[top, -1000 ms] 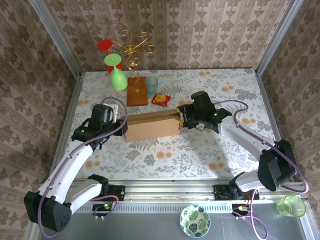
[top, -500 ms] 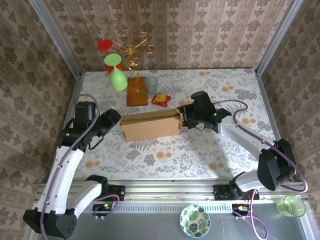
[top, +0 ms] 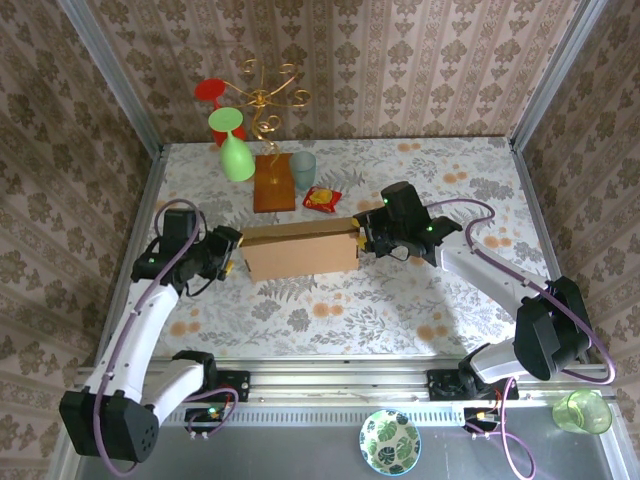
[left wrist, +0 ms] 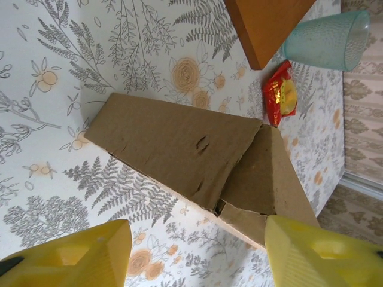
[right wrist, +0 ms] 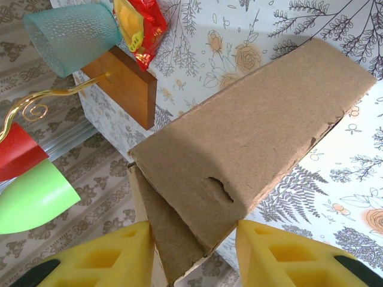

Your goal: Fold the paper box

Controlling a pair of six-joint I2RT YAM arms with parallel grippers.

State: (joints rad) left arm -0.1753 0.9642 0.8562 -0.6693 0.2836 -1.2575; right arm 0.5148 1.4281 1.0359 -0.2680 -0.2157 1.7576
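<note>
From the top camera I can't make out the fingertips of my right gripper [top: 362, 240]. They are lost in dark housing against the right end of the plain brown corrugated cardboard paper box [top: 300, 250], which lies lengthwise in the middle of the frame on the floral-patterned table [top: 420, 300].

On the right wrist camera the box [right wrist: 257, 125] runs from the lower centre up to the upper right. Its near end is cut off at the bottom edge. A loose flap hangs under the top panel there, and what lies behind the flap is in shadow. The right gripper [right wrist: 192, 254] has a yellow finger against each side of that end, and it is still closing on the cardboard.

On the left wrist camera the box [left wrist: 173, 143] sits mid-frame, with one end panel folded inward and its far corner cut off at the right. The left gripper [left wrist: 196, 254] is spread wide, and its fingers [left wrist: 72, 254] are cropped at the bottom and clear of the cardboard.

Overhead, the left gripper [top: 228, 258] is just beside the box's left end. That arm rises along the left side and bends inward at the wrist. The right arm comes in diagonally from the lower right.

An orange-brown wooden slab [top: 273, 183], a teal dimpled tumbler [top: 303, 167] and a red-and-yellow snack packet [top: 321, 199] sit just above the box in the frame.
</note>
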